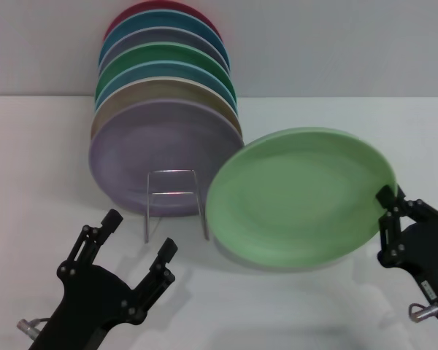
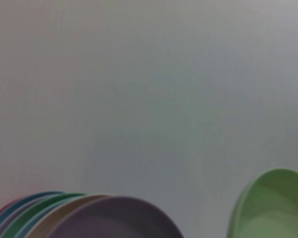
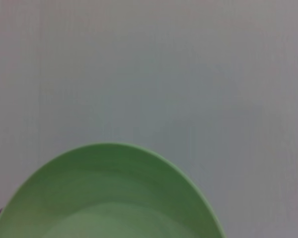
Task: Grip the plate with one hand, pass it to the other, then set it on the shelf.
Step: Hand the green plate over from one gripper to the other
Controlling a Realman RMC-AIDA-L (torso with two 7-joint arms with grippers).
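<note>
The pale mint-green plate (image 1: 299, 195) is held tilted above the white table at the right of the head view. My right gripper (image 1: 388, 208) is shut on its right rim. The plate also shows in the right wrist view (image 3: 109, 198) and in the left wrist view (image 2: 270, 208). The shelf (image 1: 174, 198), a thin silver wire rack, stands left of the plate, in front of a row of plates. My left gripper (image 1: 140, 233) is open and empty, low at the front left, just in front of the shelf.
A row of several upright plates leans behind the shelf, with a lilac plate (image 1: 160, 157) in front and a darker green plate (image 1: 168, 58) behind; it also shows in the left wrist view (image 2: 114, 218). A pale wall stands behind the table.
</note>
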